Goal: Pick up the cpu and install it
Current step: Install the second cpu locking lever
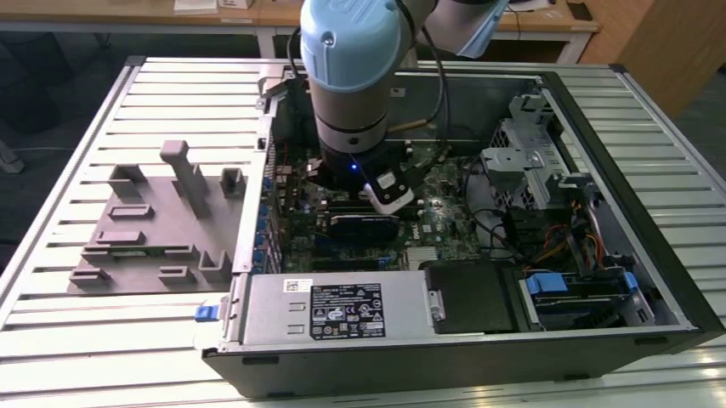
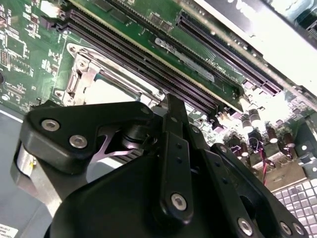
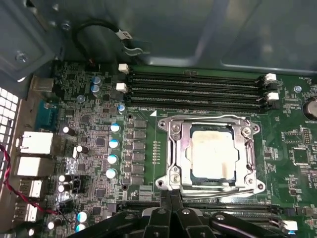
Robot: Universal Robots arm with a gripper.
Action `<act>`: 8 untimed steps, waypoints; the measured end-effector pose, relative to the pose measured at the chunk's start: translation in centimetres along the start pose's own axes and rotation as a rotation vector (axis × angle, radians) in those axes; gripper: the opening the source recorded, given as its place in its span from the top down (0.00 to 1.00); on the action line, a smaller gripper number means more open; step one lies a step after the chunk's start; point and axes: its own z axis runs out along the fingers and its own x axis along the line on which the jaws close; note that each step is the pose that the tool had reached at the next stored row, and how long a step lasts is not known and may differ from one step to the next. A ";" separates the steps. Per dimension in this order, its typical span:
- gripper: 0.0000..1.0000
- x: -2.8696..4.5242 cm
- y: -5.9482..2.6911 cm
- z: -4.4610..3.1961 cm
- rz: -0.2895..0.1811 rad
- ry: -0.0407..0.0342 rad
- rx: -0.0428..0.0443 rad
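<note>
On the exterior view's left, the grey tray [image 1: 148,229] lies on the slatted table [image 1: 68,340], well apart from the work. To its right stands the open computer case [image 1: 635,212], and the arm [image 1: 352,76] reaches down into it near the middle, its final links close to vertical and its wrist low over the motherboard [image 1: 448,225]. In the first wrist view, the cpu [image 3: 213,154] lies flat inside the socket frame [image 3: 174,148], its pale metal top showing through the frame's opening, with the memory slots [image 3: 198,87] running alongside one edge of the socket. The chip appears level and square to the frame, so by this evidence it is seated in the socket and not in the gripper. The gripper [image 3: 171,198] hangs just beside the frame's near edge, tips pointing down at the board; its fingers [image 3: 166,199] are drawn together and hold nothing. Whether the tips touch the frame cannot be determined. For this stage, good practice is to keep all motion vertical near the socket, apply no sideways load to the chip, and confirm that all four edges of the chip sit evenly under the frame before any force is applied. On the exterior view's right, the drive cage [image 1: 533,161] stands clear of the arm.
</note>
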 end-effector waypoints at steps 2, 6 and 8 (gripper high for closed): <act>0.89 0.06 -0.05 0.18 0.004 -0.0012 -0.0054; 0.89 0.10 -0.16 0.58 0.016 -0.0045 -0.0118; 0.89 0.12 -0.22 0.76 0.021 -0.0058 -0.0161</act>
